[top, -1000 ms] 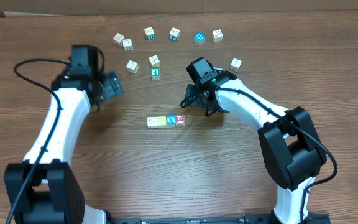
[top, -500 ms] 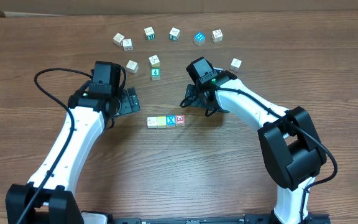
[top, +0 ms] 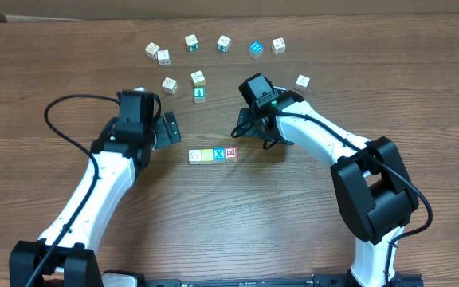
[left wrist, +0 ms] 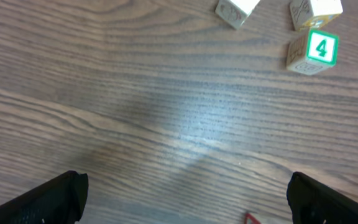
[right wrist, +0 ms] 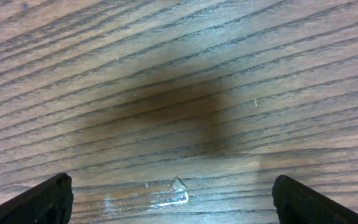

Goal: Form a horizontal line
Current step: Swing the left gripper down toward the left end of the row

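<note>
Touching row: white lettered cube point(top: 194, 156), pale yellow cube point(top: 206, 155), blue X cube point(top: 219, 155), red-faced cube point(top: 231, 154). Left gripper point(top: 168, 130) at ten o'clock, right gripper point(top: 255, 135) at two; both gaped, empty.

Left arm point(top: 94, 187) and right arm point(top: 317, 139): white shells, chunky black joints, thin black cable point(top: 58, 108) looping off each. Tiny green light point(top: 272, 101) on the right wrist.

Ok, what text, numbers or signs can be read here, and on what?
"4": green, on the green-edged cube.
"X": white, on the blue cube, third from the left in the line of four.
Other cubes: marks too small or blurred to read.
</note>
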